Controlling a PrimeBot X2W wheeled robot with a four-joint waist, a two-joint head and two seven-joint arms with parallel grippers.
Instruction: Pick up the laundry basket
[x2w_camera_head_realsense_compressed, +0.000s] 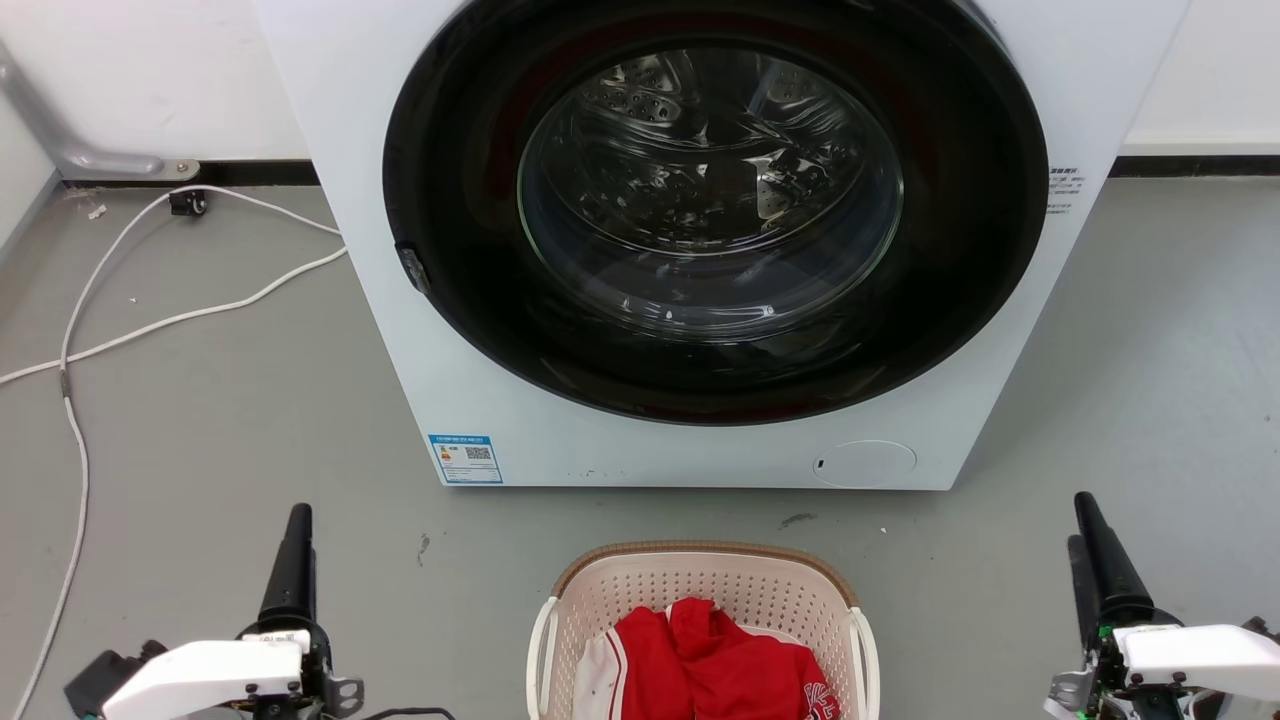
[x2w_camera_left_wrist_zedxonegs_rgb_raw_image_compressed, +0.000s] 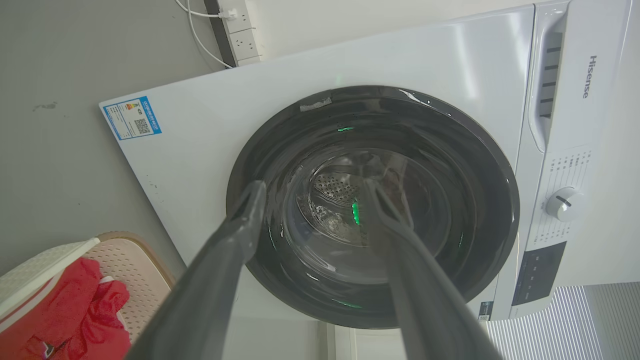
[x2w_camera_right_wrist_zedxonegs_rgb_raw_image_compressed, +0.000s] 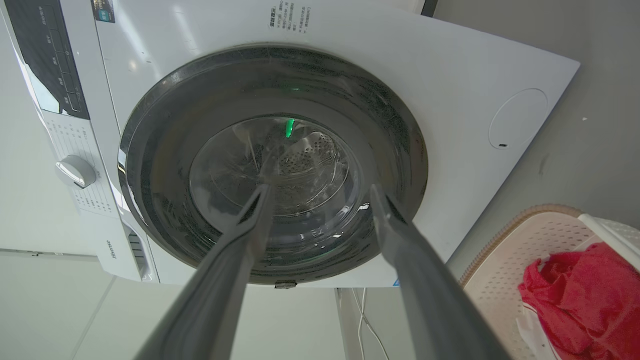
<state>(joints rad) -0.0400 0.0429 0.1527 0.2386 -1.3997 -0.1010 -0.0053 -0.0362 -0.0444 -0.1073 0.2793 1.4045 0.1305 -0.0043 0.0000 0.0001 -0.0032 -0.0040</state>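
Midway between left pincer (x2w_camera_head_realsense_compressed: 298, 516) and right pincer (x2w_camera_head_realsense_compressed: 1080, 520), both spread and empty, the laundry basket (x2w_camera_head_realsense_compressed: 700, 588) sits on the floor (x2w_camera_head_realsense_compressed: 200, 430), one handled side facing each, neither arm nearer.

The basket (x2w_camera_head_realsense_compressed: 700, 590) stands on the floor (x2w_camera_head_realsense_compressed: 250, 450) at the washer's (x2w_camera_head_realsense_compressed: 700, 250) 6 o'clock, before its door and apart from it. Clothes (x2w_camera_head_realsense_compressed: 710, 660) lie in the basket. The left gripper (x2w_camera_head_realsense_compressed: 297, 520) is at the basket's 9 o'clock and the right gripper (x2w_camera_head_realsense_compressed: 1083, 515) at its 3. A cable (x2w_camera_head_realsense_compressed: 150, 325) lies at the washer's 9 o'clock.
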